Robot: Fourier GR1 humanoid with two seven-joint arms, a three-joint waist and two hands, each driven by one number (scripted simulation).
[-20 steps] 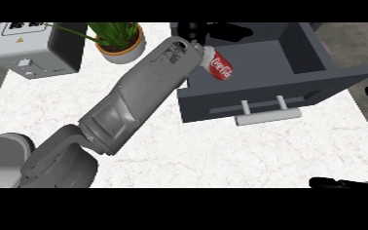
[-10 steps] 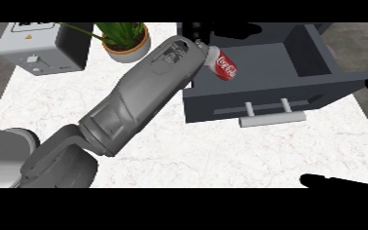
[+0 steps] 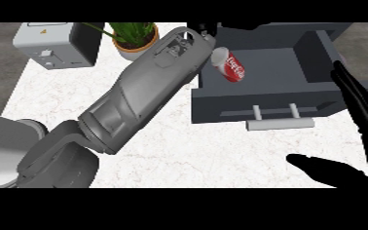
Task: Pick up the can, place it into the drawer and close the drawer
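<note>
1 can, tilted, top upper-left, left side of drawer

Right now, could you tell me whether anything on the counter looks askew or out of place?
Only the can: it is tilted rather than upright at the left end of the open drawer, and I cannot tell whether it rests there or is held. Nothing looks spilled or damaged.
</note>
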